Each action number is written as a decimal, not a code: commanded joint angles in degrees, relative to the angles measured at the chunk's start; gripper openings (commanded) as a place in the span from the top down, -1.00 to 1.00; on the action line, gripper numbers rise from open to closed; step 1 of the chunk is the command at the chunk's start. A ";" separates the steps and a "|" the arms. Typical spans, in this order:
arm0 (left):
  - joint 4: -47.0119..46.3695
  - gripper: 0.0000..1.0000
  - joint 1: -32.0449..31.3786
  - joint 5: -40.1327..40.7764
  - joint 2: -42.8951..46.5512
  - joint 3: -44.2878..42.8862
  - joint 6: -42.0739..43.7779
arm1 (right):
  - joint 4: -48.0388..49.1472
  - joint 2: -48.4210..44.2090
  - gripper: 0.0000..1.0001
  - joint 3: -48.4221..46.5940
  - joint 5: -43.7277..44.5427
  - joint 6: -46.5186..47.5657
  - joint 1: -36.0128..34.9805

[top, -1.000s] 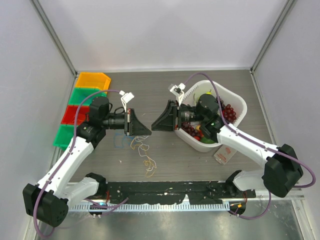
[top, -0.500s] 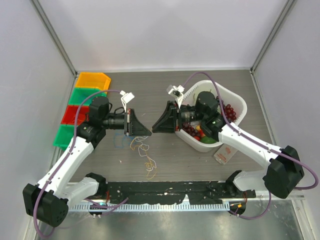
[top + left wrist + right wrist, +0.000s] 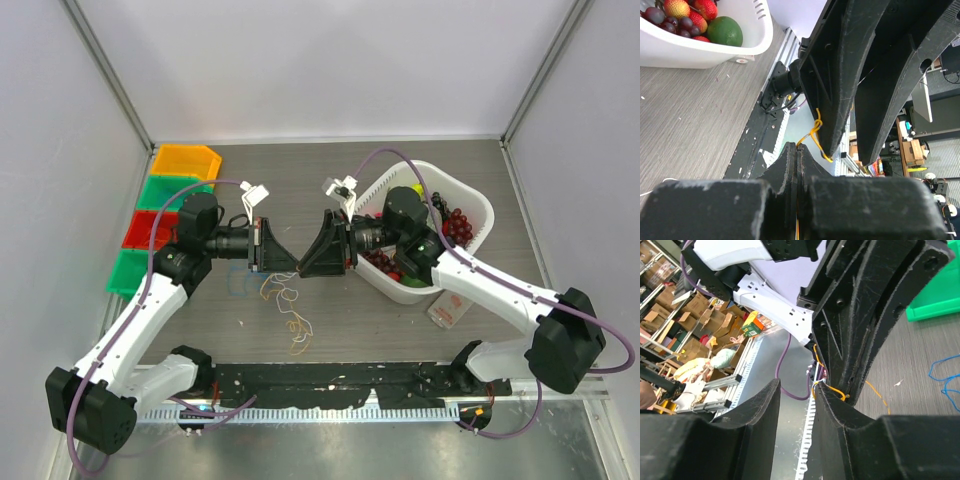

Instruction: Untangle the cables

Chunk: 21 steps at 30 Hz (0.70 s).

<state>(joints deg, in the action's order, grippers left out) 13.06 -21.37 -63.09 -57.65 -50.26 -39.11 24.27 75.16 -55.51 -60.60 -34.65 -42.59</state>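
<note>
Both arms reach in from the lower corners of the top view and meet tip to tip at mid-frame. The left arm rises from the lower left, its wrist level and pointing right. The left gripper has its jaws pressed flat together, pinching a thin orange strand of the cables. The right arm climbs from the lower right, wrist pointing left. The right gripper has its jaws standing apart with a clear gap, tips just beside the left gripper's tips.
</note>
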 commanded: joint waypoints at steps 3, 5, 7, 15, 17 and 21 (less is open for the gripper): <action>-2.43 1.00 -0.17 -1.25 0.52 -1.68 -1.14 | -7.39 -0.97 0.20 -2.06 8.38 3.01 -0.30; -2.16 1.00 -0.17 -1.25 0.87 -1.77 -1.14 | -11.34 -1.67 0.19 -2.59 11.81 4.85 -0.30; -1.99 1.00 -0.26 -1.25 1.05 -1.77 -1.05 | -13.72 -2.12 0.18 -2.50 15.15 5.21 -0.22; -1.72 1.00 -0.17 -0.19 1.48 -2.47 -1.05 | -23.90 -2.12 0.29 -5.48 20.95 6.97 -0.30; -1.63 1.00 -0.17 -0.02 1.57 -2.65 -1.14 | -26.20 -2.90 0.28 -5.40 20.96 8.11 -0.48; -1.72 1.00 -0.17 -0.02 1.31 -2.83 -1.14 | -29.72 -3.44 0.28 -6.11 22.10 10.66 -0.74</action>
<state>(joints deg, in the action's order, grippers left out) 13.89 -21.32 -60.45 -57.36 -50.35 -39.92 0.51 73.10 -59.35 -42.28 -28.21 -43.05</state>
